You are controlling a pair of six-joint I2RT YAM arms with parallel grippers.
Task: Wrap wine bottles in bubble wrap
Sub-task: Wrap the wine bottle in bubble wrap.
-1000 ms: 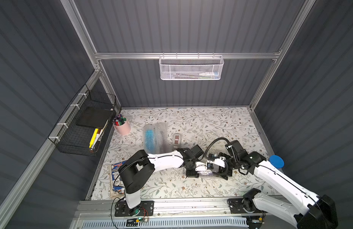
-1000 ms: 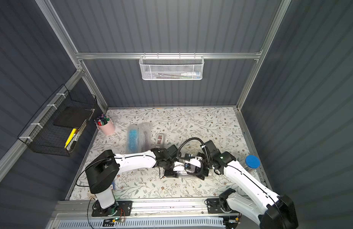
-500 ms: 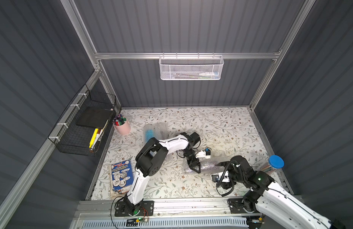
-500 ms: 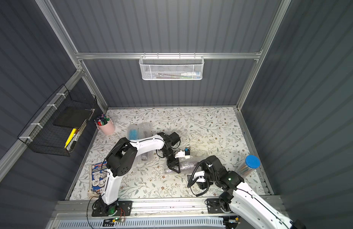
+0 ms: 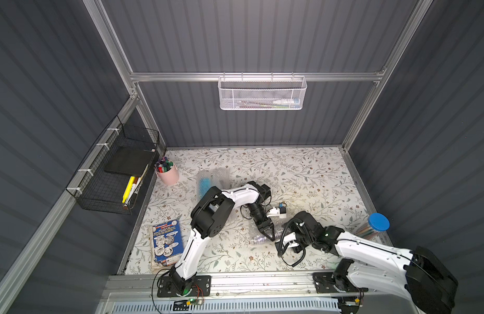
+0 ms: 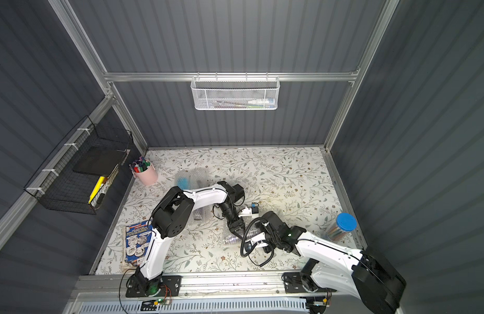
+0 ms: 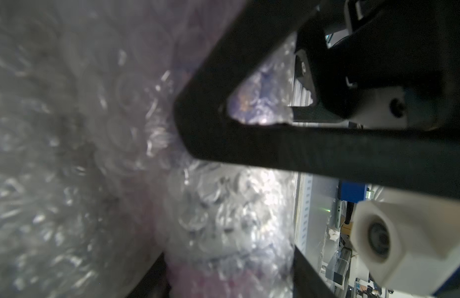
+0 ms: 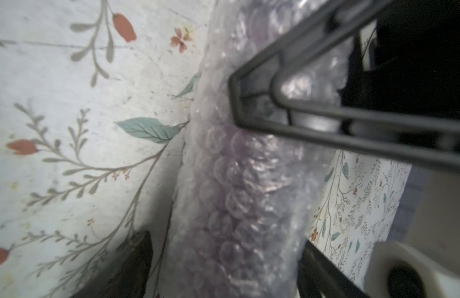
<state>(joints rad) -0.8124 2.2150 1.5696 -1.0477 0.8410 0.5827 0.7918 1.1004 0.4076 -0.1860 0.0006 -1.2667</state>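
A dark purple wine bottle rolled in bubble wrap (image 5: 258, 238) (image 6: 231, 239) lies near the table's front centre. My left gripper (image 5: 270, 236) (image 7: 228, 271) comes down on it from the far side, jaws shut on the wrapped bundle (image 7: 223, 219). My right gripper (image 8: 223, 271) straddles the same bundle (image 8: 236, 193) from the right. It is open, with a strip of table showing beside one finger (image 8: 130, 268). A blue bottle in bubble wrap (image 5: 204, 185) (image 6: 182, 180) lies at the back left. Another wrapped dark bottle (image 6: 198, 214) lies under my left arm.
A pink cup of markers (image 5: 168, 174) stands at the back left and a booklet (image 5: 166, 242) lies at the front left. A blue-lidded clear cylinder (image 5: 375, 225) stands at the right edge. A black wire basket (image 5: 113, 174) and a white mesh basket (image 5: 262, 92) hang on the walls.
Over the last second my left arm has raised its elbow and now reaches the bundle from the far side. My right arm has drawn back toward the front, and its jaws have narrowed slightly.
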